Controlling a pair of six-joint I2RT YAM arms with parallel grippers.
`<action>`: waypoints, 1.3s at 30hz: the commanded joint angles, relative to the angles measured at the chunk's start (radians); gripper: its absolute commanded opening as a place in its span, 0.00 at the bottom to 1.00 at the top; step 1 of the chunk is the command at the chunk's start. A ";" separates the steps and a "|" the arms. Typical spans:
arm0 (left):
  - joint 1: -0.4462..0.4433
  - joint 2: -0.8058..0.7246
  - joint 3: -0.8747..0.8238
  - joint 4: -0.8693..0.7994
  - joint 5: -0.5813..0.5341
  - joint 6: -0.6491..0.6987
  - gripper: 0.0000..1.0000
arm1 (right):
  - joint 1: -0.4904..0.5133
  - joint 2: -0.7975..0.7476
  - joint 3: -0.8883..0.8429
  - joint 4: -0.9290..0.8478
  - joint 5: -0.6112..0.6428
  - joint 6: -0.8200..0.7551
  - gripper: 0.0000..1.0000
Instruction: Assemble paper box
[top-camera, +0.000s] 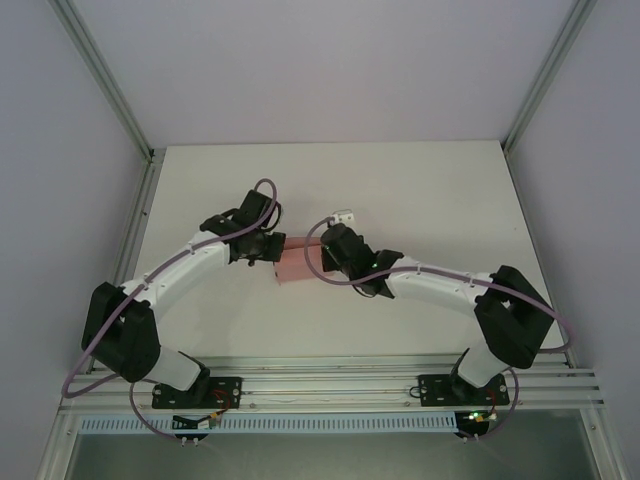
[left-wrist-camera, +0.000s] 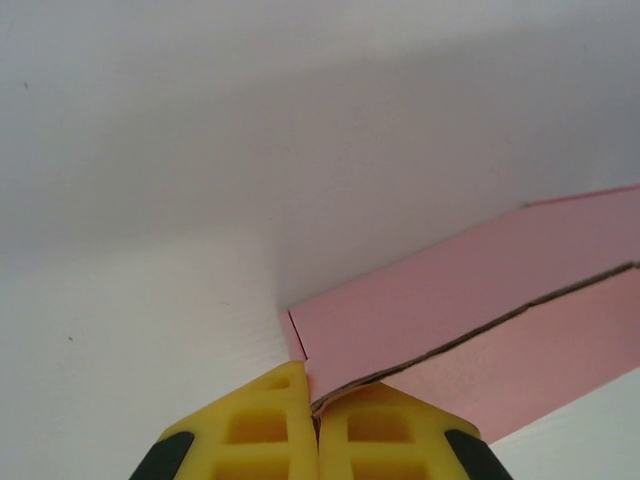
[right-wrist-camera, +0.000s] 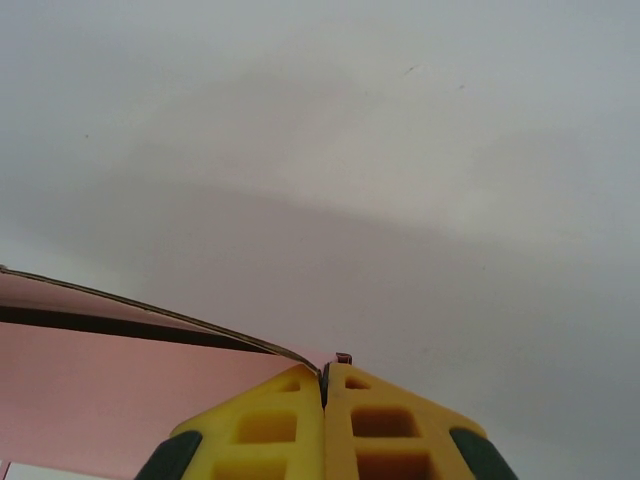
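The pink paper box (top-camera: 296, 262) hangs between my two grippers near the middle of the white table (top-camera: 420, 190). My left gripper (top-camera: 272, 248) is shut on its left end. In the left wrist view the yellow fingers (left-wrist-camera: 270, 425) pinch the card edge at the left gripper (left-wrist-camera: 316, 412), and the pink paper box (left-wrist-camera: 450, 300) runs off to the right as two layers with a dark seam. My right gripper (top-camera: 326, 262) is shut on the right end. In the right wrist view the right gripper (right-wrist-camera: 324, 375) clamps a thin edge of the paper box (right-wrist-camera: 110, 385).
Aluminium frame posts (top-camera: 110, 90) stand at the table's back corners with grey walls behind. A rail (top-camera: 330, 385) carries both arm bases along the near edge. A small white part (top-camera: 343, 214) sits on the right wrist.
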 joint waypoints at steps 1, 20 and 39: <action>-0.001 0.012 0.040 0.004 0.031 -0.164 0.00 | 0.035 0.038 -0.013 -0.122 -0.014 0.003 0.00; -0.052 -0.062 -0.196 0.146 -0.122 -0.129 0.00 | 0.052 0.023 -0.072 -0.057 0.012 0.063 0.00; -0.096 -0.253 -0.494 0.389 -0.217 -0.067 0.00 | 0.053 0.014 -0.143 0.062 -0.013 0.016 0.00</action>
